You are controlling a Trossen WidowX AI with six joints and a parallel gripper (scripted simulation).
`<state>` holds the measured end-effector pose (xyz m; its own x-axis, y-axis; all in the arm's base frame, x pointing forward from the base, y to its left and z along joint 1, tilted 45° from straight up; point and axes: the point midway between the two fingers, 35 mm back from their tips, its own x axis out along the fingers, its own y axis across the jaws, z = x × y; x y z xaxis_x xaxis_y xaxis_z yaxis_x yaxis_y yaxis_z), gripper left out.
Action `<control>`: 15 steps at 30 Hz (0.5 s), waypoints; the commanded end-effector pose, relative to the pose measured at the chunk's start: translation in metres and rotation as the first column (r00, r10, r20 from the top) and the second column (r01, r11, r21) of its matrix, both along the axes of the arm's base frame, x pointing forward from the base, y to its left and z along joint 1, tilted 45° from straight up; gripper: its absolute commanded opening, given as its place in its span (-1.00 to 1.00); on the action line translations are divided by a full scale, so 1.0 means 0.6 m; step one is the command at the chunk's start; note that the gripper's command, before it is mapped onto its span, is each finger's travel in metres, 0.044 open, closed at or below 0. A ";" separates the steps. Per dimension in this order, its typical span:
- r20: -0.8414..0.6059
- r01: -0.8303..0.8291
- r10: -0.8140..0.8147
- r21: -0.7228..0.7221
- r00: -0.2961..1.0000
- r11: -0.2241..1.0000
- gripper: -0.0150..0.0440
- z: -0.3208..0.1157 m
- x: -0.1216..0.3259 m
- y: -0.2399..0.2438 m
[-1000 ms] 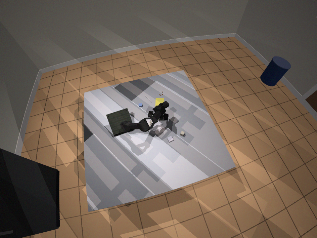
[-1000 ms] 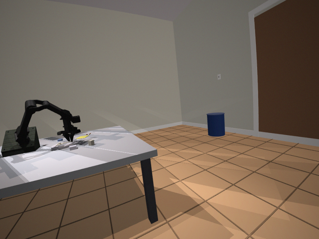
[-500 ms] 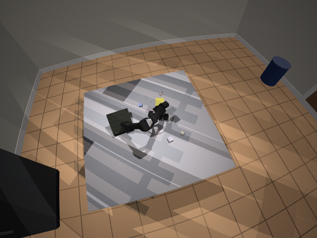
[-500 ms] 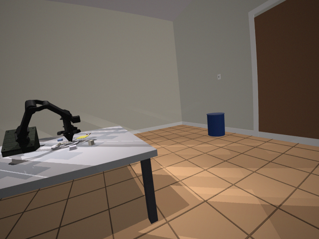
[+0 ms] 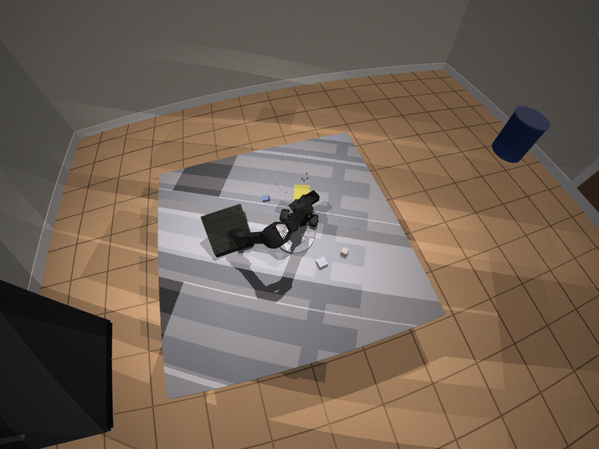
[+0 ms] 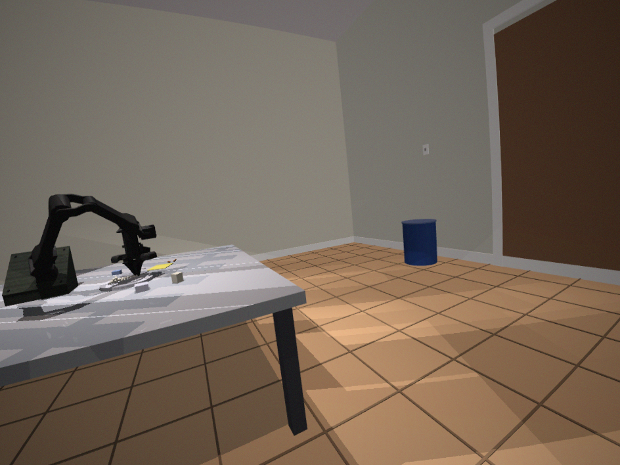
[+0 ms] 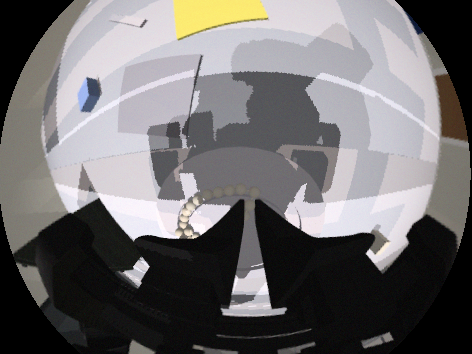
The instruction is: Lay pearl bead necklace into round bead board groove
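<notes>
The round bead board [image 7: 245, 159] [image 6: 104, 287] is a pale disc with a ring-shaped groove and lies on the table under my gripper. The pearl bead necklace [image 7: 218, 192] [image 6: 117, 280] is a cream string; it curves along the left and far-left part of the ring in the wrist view, with several beads bunched at the left. My gripper [image 7: 249, 203] [image 6: 137, 274] points down low over the board, with its fingers nearly together on the necklace's strand. One bead shows between the tips and one just beyond them. The fingers hide the near part of the board.
A yellow square [image 5: 301, 190] [image 7: 220, 16] lies beyond the board. A blue block [image 5: 265, 198] [image 7: 89, 95] and a thin white stick [image 5: 280, 186] lie beyond-left. A beige cube [image 5: 344, 252] [image 6: 177, 277] and a white block [image 5: 322, 262] [image 6: 142, 287] stand to the right. Small brown pieces [image 5: 304, 177] lie farther back.
</notes>
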<state>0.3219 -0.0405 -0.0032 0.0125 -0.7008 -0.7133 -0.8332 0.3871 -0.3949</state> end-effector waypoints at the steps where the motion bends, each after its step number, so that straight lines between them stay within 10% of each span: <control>1: 0.001 0.000 0.000 0.000 1.000 1.000 -0.49 0.001 0.000 0.001; 15: -0.003 -0.008 0.008 -0.005 1.000 1.000 -0.49 0.006 0.000 0.008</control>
